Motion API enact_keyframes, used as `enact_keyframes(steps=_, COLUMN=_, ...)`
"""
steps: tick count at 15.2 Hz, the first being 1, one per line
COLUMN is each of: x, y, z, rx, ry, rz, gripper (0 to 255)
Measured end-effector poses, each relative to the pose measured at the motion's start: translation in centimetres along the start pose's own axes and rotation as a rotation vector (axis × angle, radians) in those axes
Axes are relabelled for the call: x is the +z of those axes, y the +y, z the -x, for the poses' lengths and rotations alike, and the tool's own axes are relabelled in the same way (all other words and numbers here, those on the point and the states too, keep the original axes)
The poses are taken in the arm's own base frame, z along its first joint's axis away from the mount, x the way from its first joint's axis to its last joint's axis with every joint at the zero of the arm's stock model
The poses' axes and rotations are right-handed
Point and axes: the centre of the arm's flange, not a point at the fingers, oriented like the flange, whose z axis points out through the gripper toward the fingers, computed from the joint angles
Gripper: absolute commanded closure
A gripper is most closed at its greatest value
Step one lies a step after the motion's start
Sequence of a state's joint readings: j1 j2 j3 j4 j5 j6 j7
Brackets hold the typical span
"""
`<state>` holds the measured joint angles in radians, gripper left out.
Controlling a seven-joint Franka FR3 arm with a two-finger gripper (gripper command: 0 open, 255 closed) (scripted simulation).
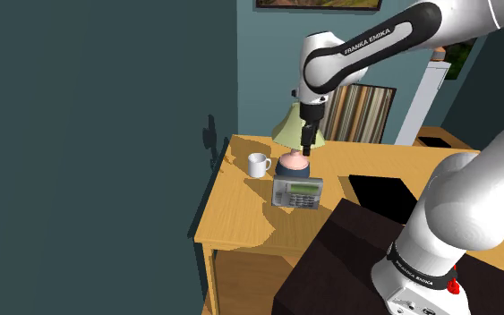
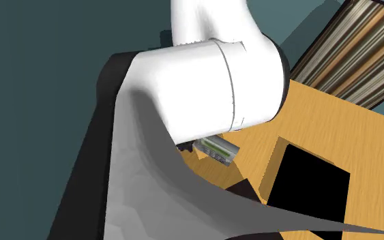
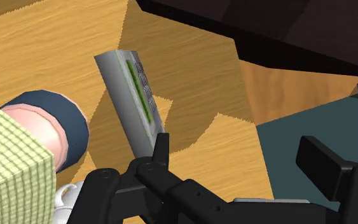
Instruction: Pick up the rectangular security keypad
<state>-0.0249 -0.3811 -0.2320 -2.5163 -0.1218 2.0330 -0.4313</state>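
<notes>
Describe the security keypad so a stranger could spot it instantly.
On the wooden table, find the green-shaded lamp. The keypad sits right beside its base: a grey rectangle with a green display, unlike the round white mug nearby.

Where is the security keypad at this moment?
In the shoulder view the keypad sits on the wooden table, just right of the white mug and directly in front of the lamp base.

FRANKA EMIKA stands in white letters on a dark band of the arm (image 1: 359, 42), upper right of the shoulder view. The keypad (image 1: 297, 191) bears keys and a screen too small to read.
</notes>
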Motion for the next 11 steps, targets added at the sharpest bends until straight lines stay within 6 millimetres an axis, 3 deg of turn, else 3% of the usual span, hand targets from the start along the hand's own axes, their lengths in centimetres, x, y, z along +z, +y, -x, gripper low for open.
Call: enact_keyframes(steps=11, x=12.5, y=7.2, z=-3.6, rx=-0.196, ry=-0.099, rz=0.002, gripper=0)
